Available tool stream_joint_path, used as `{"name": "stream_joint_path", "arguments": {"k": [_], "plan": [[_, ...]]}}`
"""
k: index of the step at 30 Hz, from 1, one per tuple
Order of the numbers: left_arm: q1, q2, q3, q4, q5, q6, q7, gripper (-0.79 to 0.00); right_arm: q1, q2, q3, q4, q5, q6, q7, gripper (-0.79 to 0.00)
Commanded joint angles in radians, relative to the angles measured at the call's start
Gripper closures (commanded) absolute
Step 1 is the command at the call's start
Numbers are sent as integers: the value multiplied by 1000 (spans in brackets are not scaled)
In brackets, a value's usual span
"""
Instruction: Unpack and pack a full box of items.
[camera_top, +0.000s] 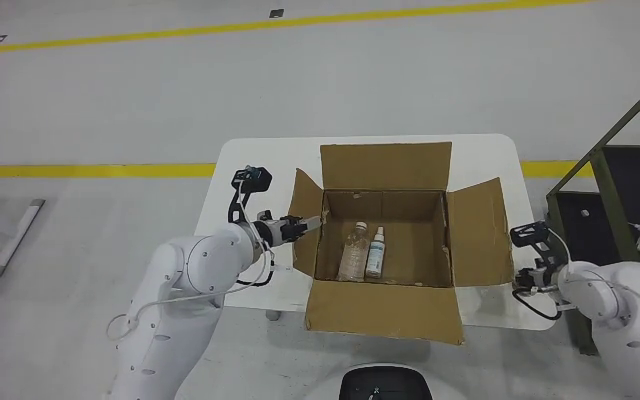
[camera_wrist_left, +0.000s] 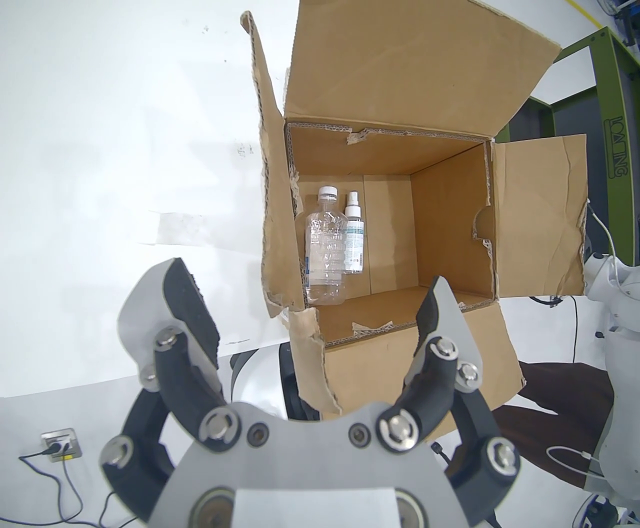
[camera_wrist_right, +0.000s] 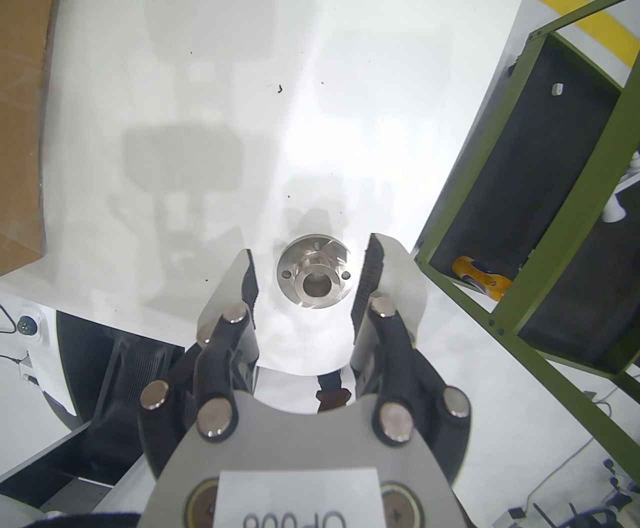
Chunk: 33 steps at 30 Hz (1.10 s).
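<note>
The left gripper (camera_wrist_left: 306, 280) hangs spread and empty at the near side wall of the open cardboard box (camera_top: 385, 165). Its torn side flap (camera_wrist_left: 272, 210) rises between the fingers and the contents. Just beyond that flap, a clear bottle (camera_wrist_left: 326, 250) and a spray bottle (camera_wrist_left: 354, 235) lie side by side on the box floor. The right gripper (camera_wrist_right: 311, 250), also released, is over the white table (camera_wrist_right: 200, 100) outside the opposite flap. A metal flange (camera_wrist_right: 314, 276) lies between its pads, seemingly untouched. A green rack (camera_wrist_right: 505, 295) holding a yellow item (camera_wrist_right: 482, 280) stands just beside it.
</note>
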Motion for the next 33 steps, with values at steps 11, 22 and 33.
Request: {"name": "stream_joint_path", "arguments": {"k": [11,22,33], "plan": [[-7,-3,2,-2,-3,2,2,-785,-9,6,-8,30,5,4,-9,-388],[6,-2,-7,-16,3,6,3,-785,-15,11,-17,49,13,10,-21,-363],[14,-2,-5,-28,5,12,1,-785,-19,17,-17,63,22,13,-35,-339]]}}
